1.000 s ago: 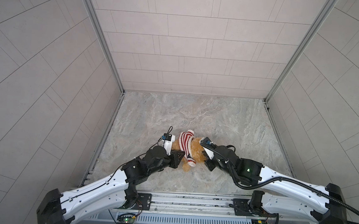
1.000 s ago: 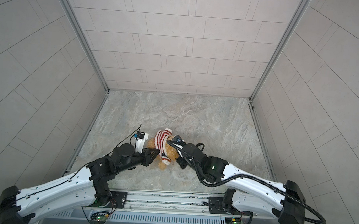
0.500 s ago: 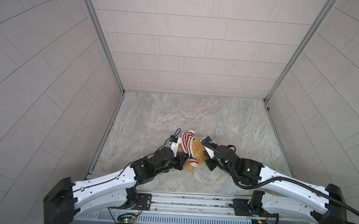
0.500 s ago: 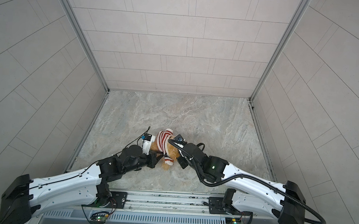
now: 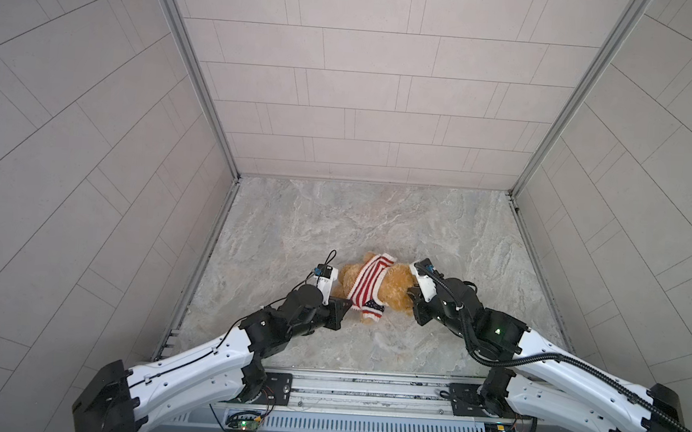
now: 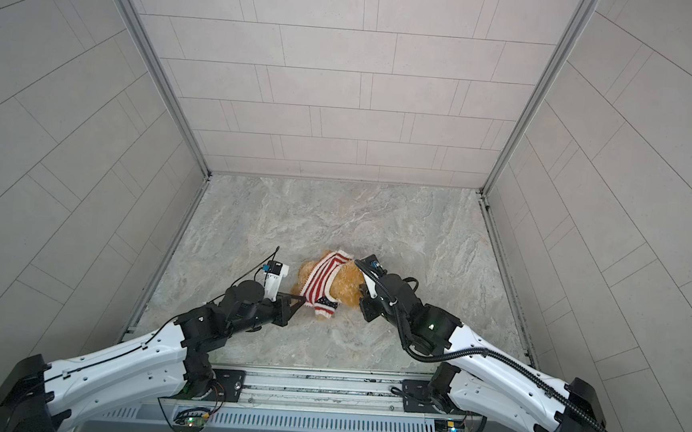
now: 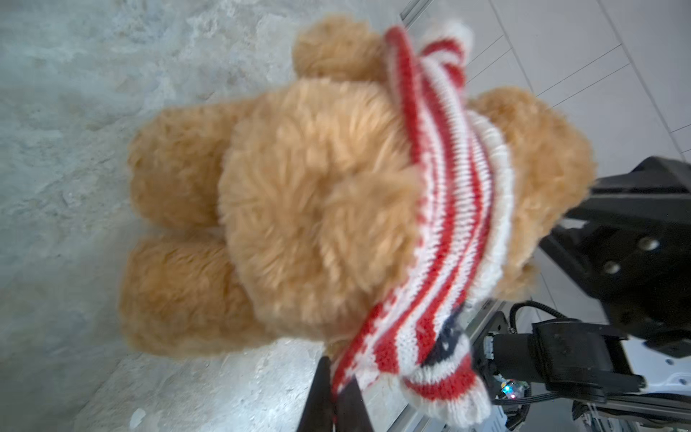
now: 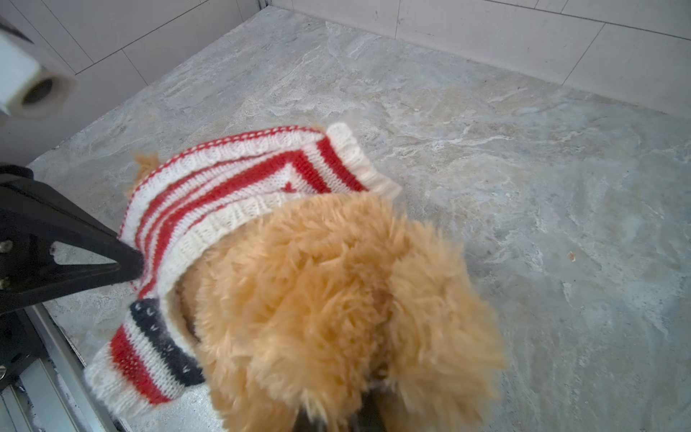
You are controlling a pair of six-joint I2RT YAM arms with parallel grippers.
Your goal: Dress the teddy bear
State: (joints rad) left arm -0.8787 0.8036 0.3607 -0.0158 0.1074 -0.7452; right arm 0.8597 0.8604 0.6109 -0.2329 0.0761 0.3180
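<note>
The teddy bear, fluffy and golden-brown, lies on the marble floor at the front middle in both top views. A red-and-white striped sweater sits bunched round its neck and shoulders, with a navy patch near one cuff. My left gripper is shut on the sweater's lower edge, and its fingertips pinch the knit beside the bear's body. My right gripper is shut in the fur of the bear's head; its tips are mostly buried. The bear's face is hidden.
Tiled walls close the floor on three sides; the left wall's foot runs close to my left arm. A metal rail carrying both arm bases lines the front edge. Bare marble floor stretches behind the bear.
My left gripper is still at the bear, shut on the sweater's edge. The right gripper keeps its hold and has moved to the right with the bear's head.
</note>
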